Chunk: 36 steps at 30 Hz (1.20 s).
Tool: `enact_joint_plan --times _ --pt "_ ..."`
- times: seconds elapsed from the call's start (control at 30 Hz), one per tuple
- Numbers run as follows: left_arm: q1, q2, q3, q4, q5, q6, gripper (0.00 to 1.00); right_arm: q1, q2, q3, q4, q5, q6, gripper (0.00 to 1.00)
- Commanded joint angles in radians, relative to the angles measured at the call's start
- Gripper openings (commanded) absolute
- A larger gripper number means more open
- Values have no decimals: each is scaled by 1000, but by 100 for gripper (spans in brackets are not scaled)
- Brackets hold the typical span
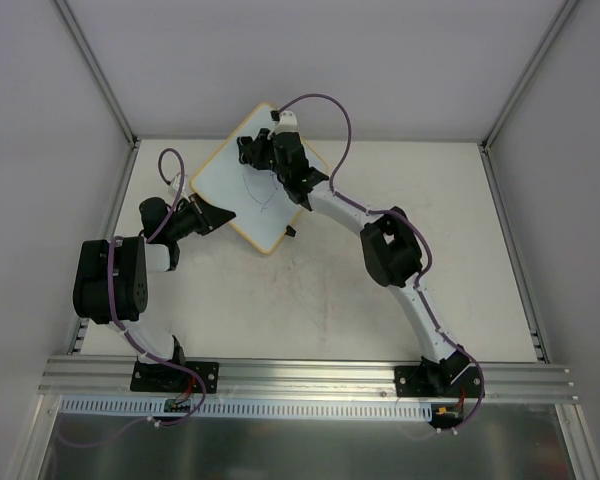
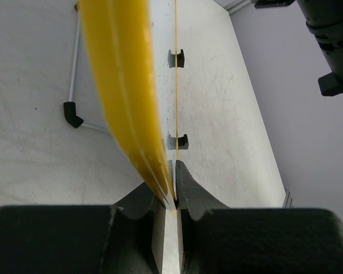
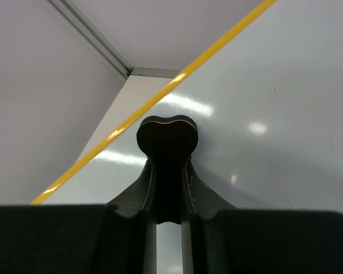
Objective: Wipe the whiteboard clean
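Observation:
The whiteboard [image 1: 230, 185] lies diamond-wise at the back left of the table, with a faint pen line [image 1: 261, 197] on it. My left gripper [image 1: 218, 216] is shut on its near-left edge; in the left wrist view the yellow frame [image 2: 126, 85] runs into the closed jaws of this gripper [image 2: 172, 191], and two black clip feet [image 2: 177, 141] show. My right gripper [image 1: 254, 150] is over the board's far part, shut on a black eraser [image 3: 167, 136] that rests on the white surface [image 3: 274, 114] near the yellow frame [image 3: 177, 80].
The table [image 1: 380, 290] is walled by white panels with aluminium posts [image 1: 95, 70] at the back corners. A black corner bracket [image 2: 72, 114] sits by the whiteboard's near-right edge. The right arm's elbow [image 1: 390, 250] hangs over the table's right half.

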Motion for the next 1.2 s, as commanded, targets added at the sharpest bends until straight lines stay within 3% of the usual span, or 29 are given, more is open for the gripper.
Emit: enact_joint_plan --times 0.0,0.37,0.73,1.17 --pt "-10 -9 -11 -9 51 95 0 6 73 123 -36 25 8 0" --pt "-10 -7 -11 -8 51 95 0 -36 138 221 -4 84 47 0" --pt "-10 -7 -9 -8 49 95 0 -47 145 232 -2 -7 59 0" --pt "-10 -7 -11 -6 49 94 0 6 -51 -125 -50 -149 1 0"
